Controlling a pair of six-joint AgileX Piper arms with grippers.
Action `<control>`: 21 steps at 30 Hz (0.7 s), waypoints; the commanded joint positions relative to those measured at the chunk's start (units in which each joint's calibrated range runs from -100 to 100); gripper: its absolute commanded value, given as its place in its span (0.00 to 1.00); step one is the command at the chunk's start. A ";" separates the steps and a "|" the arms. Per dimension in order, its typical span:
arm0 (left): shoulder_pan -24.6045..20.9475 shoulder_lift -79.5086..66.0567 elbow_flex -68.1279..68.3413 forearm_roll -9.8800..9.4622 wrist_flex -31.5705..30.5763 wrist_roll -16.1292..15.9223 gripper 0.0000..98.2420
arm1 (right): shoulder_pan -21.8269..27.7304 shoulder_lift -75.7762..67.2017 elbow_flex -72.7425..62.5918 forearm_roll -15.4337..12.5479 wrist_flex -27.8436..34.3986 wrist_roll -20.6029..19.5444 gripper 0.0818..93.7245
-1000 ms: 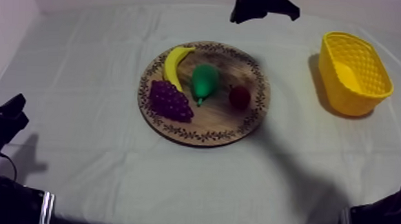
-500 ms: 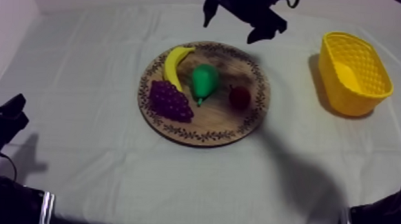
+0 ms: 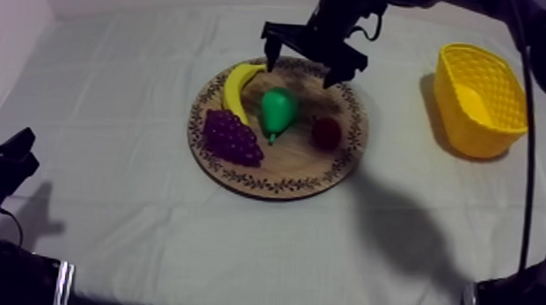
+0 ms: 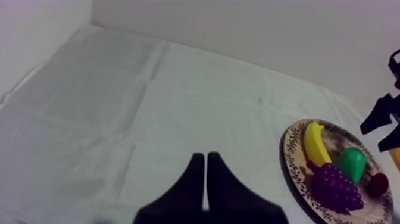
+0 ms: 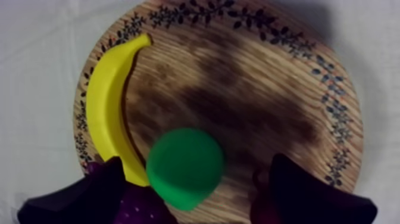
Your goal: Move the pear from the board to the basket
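My right gripper (image 3: 307, 59) has swung in from the far edge of the table (image 3: 111, 112) since half a second ago, and now it hangs over the far rim of the wooden board (image 3: 279, 185), its fingers spread wide with nothing between them but air. The fruit has not shifted at all in that time. On the grey-white cloth the wooden board sits at the middle of the table, and the yellow basket (image 3: 507, 112) stands well apart from it at my right side, upright. On the board, the banana (image 3: 238, 87) curves along the rim on my left side, and the bunch of grapes (image 3: 231, 137) lies just beside its near end. The pear (image 3: 278, 110) is there at the middle of the board, green, between the banana and the small red fruit (image 3: 327, 132), its narrow end pointing toward the near rim. From my right wrist camera I look straight down on it: the pear lies between my two open fingers, the banana beside one and the small red fruit beside the other. My left gripper (image 4: 204, 179) rests low at my left side of the table, its fingers pressed together in a narrow wedge, holding nothing.
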 commanded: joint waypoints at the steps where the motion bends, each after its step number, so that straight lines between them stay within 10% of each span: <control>1: -0.01 0.00 0.03 -0.02 -0.01 0.01 0.00 | -0.23 1.75 -0.44 -0.12 0.09 0.16 0.91; 14: -0.01 0.00 0.03 -0.02 -0.01 0.01 0.00 | -1.83 7.61 -2.37 -0.80 -0.21 0.60 0.86; 21: -0.01 0.00 0.03 -0.02 -0.01 0.01 0.00 | -2.33 9.32 -3.14 -0.75 -0.57 0.88 0.67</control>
